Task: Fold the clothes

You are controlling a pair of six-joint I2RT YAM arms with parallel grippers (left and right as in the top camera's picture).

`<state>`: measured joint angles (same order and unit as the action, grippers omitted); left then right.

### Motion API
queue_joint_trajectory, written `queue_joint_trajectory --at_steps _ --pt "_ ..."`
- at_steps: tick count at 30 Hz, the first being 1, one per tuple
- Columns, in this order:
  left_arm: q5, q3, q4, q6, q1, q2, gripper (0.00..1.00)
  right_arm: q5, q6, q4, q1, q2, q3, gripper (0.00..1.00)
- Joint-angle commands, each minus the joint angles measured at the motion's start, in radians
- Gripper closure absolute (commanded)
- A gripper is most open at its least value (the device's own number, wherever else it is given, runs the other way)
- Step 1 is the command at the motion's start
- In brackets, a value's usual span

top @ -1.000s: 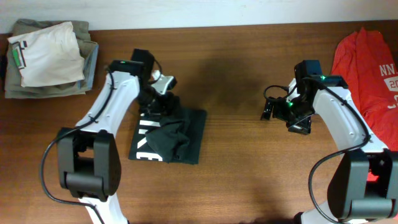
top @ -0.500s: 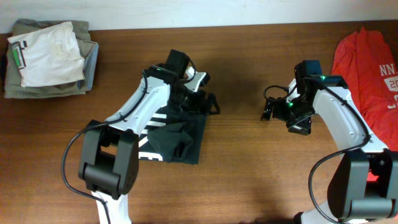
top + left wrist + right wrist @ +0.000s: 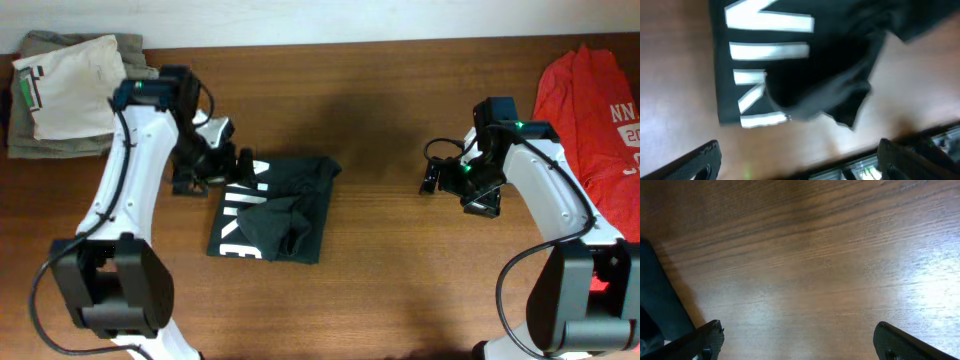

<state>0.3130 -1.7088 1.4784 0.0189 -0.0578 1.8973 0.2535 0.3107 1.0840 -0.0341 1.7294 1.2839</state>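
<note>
The black T-shirt point(image 3: 278, 205) lies folded in a rough rectangle left of the table's centre, white NIKE letters along its left side and a rumpled flap on top. In the left wrist view point(image 3: 805, 65) it fills the upper part. My left gripper point(image 3: 213, 172) is open and empty just left of the shirt's top-left corner; its fingers point(image 3: 800, 160) frame bare wood. My right gripper point(image 3: 432, 174) is open and empty over bare table point(image 3: 800, 340), well right of the shirt. The red white-printed T-shirt point(image 3: 590, 105) lies crumpled at the far right edge.
A pile of folded pale clothes point(image 3: 70, 90) sits at the back left corner. A wall runs along the table's far edge. A dark shape point(image 3: 657, 302) shows at the left edge of the right wrist view.
My left gripper carried the shirt's upper edge to the right, let it go, and swung back to the shirt's left side. The shirt's top now reaches further right. The right arm is still.
</note>
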Motion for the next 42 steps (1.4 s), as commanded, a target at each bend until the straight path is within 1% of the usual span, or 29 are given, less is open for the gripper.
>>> queue_joint_trajectory --at_steps 1,2,3,4,5,7,8,9,10,11,14,17,18,19,22,24,25,26,27,28,30,31,34,36,37,41,42 --pt "0.049 0.217 -0.132 -0.017 0.002 0.000 0.01 0.006 0.000 0.000 -0.005 0.000 0.000 0.01" --pt "0.087 0.270 -0.181 -0.036 0.002 0.000 0.01 0.006 0.000 0.000 -0.005 0.000 0.000 0.01" --pt "0.160 0.325 -0.241 -0.066 0.000 0.000 0.01 0.006 0.000 -0.003 -0.005 0.000 0.000 0.01" --pt "0.195 0.358 -0.281 -0.066 -0.011 0.000 0.04 0.006 0.000 -0.004 -0.005 0.000 0.000 0.01" --pt "0.208 0.385 -0.316 -0.066 -0.029 0.000 0.11 0.006 0.000 -0.002 -0.005 0.000 0.000 0.01" --pt "0.212 0.397 -0.346 -0.067 -0.068 0.000 0.35 0.006 0.000 0.000 -0.005 0.000 0.000 0.01" --pt "0.226 0.396 -0.354 -0.085 -0.090 0.000 0.52 0.006 0.000 0.000 -0.005 0.000 0.000 0.01" --pt "0.226 0.396 -0.357 -0.085 -0.106 -0.002 0.63 0.006 0.000 0.000 -0.005 0.000 0.000 0.01" --pt "0.226 0.396 -0.360 -0.085 -0.120 -0.006 0.74 0.006 0.000 0.000 -0.005 0.000 0.000 0.01" --pt "0.226 0.395 -0.359 -0.085 -0.133 -0.016 0.76 0.006 0.000 0.000 -0.005 0.000 0.000 0.01" --pt "0.226 0.395 -0.359 -0.084 -0.203 -0.162 0.75 0.006 0.000 -0.001 -0.005 0.000 0.000 0.01" --pt "0.226 0.399 -0.341 -0.076 -0.301 -0.179 0.72 0.006 0.000 0.000 -0.005 0.000 0.000 0.01" --pt "0.225 0.401 -0.341 -0.076 -0.348 -0.178 0.35 0.006 0.000 0.001 -0.005 0.000 0.000 0.01" --pt "0.226 0.401 -0.341 -0.076 -0.368 -0.178 0.27 0.006 0.000 0.001 -0.005 0.000 0.000 0.01" --pt "0.226 0.401 -0.331 -0.069 -0.432 -0.178 0.28 0.006 0.000 0.000 -0.005 0.000 0.000 0.01" --pt "0.219 0.378 -0.352 -0.073 -0.430 -0.189 0.28 0.006 0.000 0.000 -0.005 0.000 0.000 0.01" --pt "0.210 0.317 -0.341 -0.066 -0.359 -0.212 0.28 0.005 0.000 -0.001 -0.005 0.000 0.000 0.01" --pt "0.182 0.293 -0.341 -0.047 -0.310 -0.219 0.28 0.005 -0.001 -0.001 -0.006 0.000 0.000 0.01" --pt "0.150 0.282 -0.341 -0.035 -0.247 -0.219 0.28 0.005 -0.001 -0.007 -0.006 0.000 0.000 0.01" --pt "0.150 0.289 -0.342 -0.037 -0.212 -0.206 0.28 0.004 -0.001 -0.023 -0.007 0.000 0.000 0.01" --pt "0.151 0.306 -0.379 -0.037 -0.240 -0.173 0.28 0.005 0.000 -0.049 -0.015 0.000 0.004 0.01" --pt "0.151 0.307 -0.403 -0.006 -0.265 -0.139 0.28 0.005 -0.001 -0.045 -0.038 0.000 0.007 0.01" --pt "0.169 0.307 -0.435 0.004 -0.320 -0.054 0.31 0.005 -0.030 -0.013 -0.141 0.000 0.009 0.01" --pt "0.146 0.307 -0.440 0.059 -0.337 -0.004 0.31 0.005 -0.053 0.020 -0.200 0.000 0.009 0.01" --pt "0.141 0.307 -0.446 0.064 -0.337 0.022 0.31 0.005 -0.072 0.031 -0.216 0.000 0.009 0.01" --pt "0.175 0.307 -0.500 0.064 -0.337 0.114 0.31 0.005 -0.075 0.034 -0.215 0.000 0.009 0.01" --pt "0.204 0.307 -0.536 0.063 -0.338 0.130 0.33 0.005 -0.076 0.034 -0.215 0.000 0.009 0.01"
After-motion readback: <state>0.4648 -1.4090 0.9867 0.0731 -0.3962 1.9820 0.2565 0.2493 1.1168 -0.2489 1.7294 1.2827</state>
